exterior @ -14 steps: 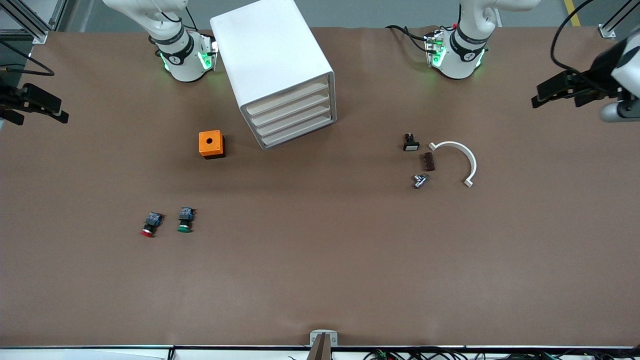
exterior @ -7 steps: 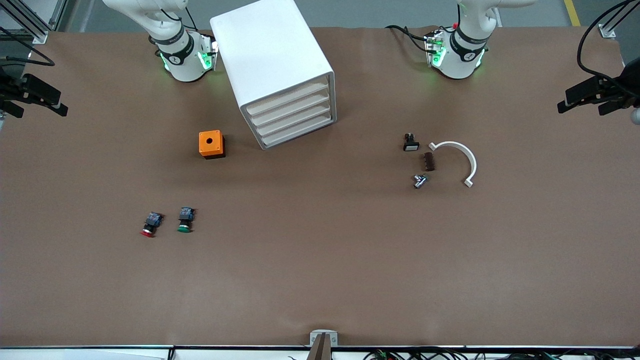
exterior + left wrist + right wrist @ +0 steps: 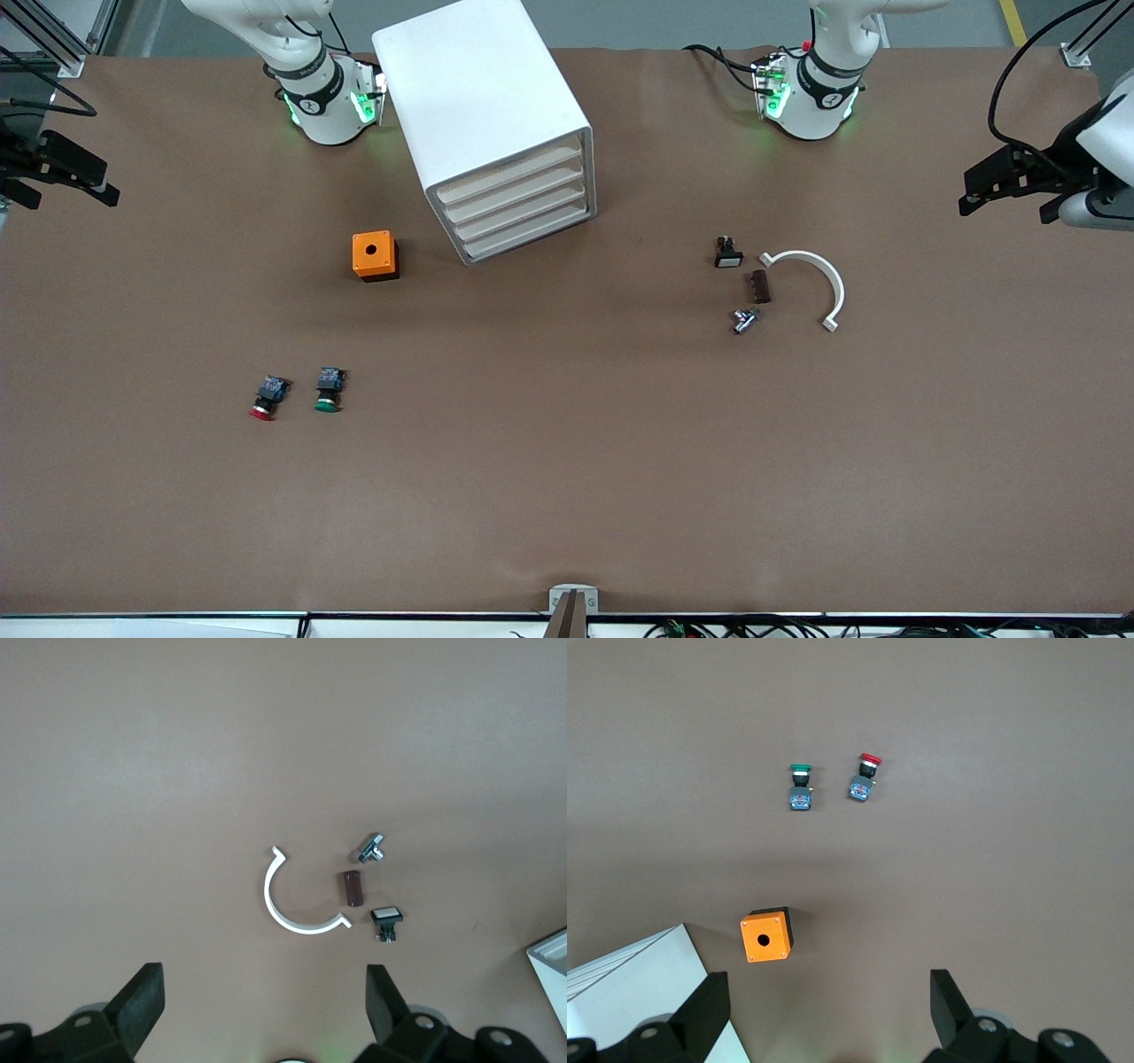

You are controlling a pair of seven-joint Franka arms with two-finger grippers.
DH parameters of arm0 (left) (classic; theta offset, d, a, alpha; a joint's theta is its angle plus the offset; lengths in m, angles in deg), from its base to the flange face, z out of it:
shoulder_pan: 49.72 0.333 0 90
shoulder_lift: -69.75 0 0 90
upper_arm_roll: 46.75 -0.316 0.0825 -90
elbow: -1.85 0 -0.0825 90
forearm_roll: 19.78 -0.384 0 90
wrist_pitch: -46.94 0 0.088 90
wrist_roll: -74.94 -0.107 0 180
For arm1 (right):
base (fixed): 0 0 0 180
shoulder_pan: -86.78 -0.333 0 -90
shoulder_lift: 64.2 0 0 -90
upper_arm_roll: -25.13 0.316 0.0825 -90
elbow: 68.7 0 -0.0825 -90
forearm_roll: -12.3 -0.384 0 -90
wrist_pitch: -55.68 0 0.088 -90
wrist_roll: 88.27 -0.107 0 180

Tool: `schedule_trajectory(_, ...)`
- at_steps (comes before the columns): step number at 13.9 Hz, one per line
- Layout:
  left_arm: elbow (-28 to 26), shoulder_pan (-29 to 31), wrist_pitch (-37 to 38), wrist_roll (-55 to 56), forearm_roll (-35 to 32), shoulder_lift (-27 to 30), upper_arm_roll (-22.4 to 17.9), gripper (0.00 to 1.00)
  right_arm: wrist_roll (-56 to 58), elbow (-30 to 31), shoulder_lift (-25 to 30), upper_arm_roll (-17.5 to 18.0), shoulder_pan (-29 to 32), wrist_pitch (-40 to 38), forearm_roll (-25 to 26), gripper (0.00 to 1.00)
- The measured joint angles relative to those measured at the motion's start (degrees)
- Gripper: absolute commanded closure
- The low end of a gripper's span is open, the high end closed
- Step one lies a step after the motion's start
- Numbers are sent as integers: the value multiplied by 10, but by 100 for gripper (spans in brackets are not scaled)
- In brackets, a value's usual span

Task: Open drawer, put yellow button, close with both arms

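The white cabinet (image 3: 478,97) stands between the arms' bases, and all four of its drawers are shut. The topmost drawer (image 3: 509,173) is flush with the rest. No yellow button shows in any view. My left gripper (image 3: 1005,206) is open and empty, high over the left arm's end of the table. It is also open in the left wrist view (image 3: 266,1010). My right gripper (image 3: 75,199) is open and empty over the right arm's end of the table. It is also open in the right wrist view (image 3: 828,1014).
An orange box (image 3: 375,255) with a round hole sits beside the cabinet. A red-capped button (image 3: 266,398) and a green-capped button (image 3: 328,391) lie nearer the camera. Toward the left arm's end lie a white arc (image 3: 833,283), a brown block (image 3: 759,286), a white-capped switch (image 3: 727,253) and a metal part (image 3: 743,320).
My left gripper swung out toward the table's end, then came partway back. My right gripper moved only very slightly and has held still since. Nothing on the table moved.
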Motion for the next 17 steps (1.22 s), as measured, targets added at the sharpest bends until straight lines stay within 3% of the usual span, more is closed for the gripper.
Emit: schedule_trajectory(17,5,8,-4,11,-1,2,-6,0,-36,4,8,-1,0,0,-1,0)
